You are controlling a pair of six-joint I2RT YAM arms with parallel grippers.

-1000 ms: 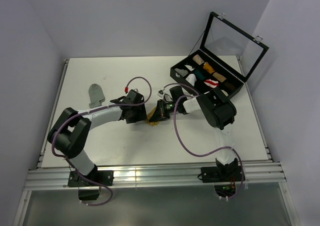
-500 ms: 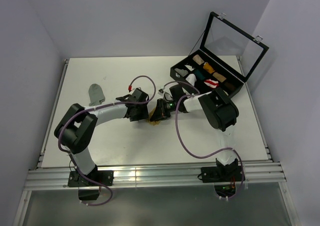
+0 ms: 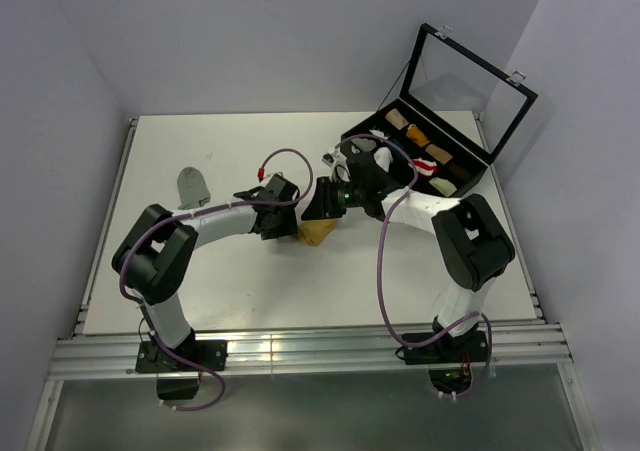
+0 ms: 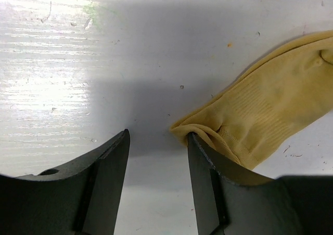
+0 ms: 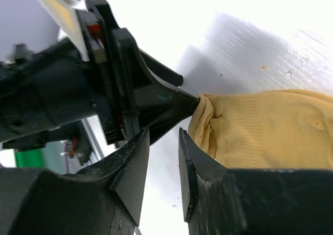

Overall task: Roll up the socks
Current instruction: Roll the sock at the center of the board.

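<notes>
White counter [image 3: 230, 281] fills the overhead view. Black case [image 3: 483, 163] at upper right, lid raised.

Both arms meet at frame centre. Left fingers [image 4: 104, 177] are released. In my left wrist view the gap between them shows bare counter, and the right-hand one touches the bunched end of the mustard-yellow sock [image 4: 265, 120]. Right fingers [image 5: 130, 167] are parted only narrowly, with nothing between them. The sock lies just beside the right-hand one, lower right in that view.

The mustard-yellow sock lies flat on the counter at centre, below the two wrists, gripped by neither.

Grey sock [image 3: 192, 188] lies left of centre, well apart.
</notes>
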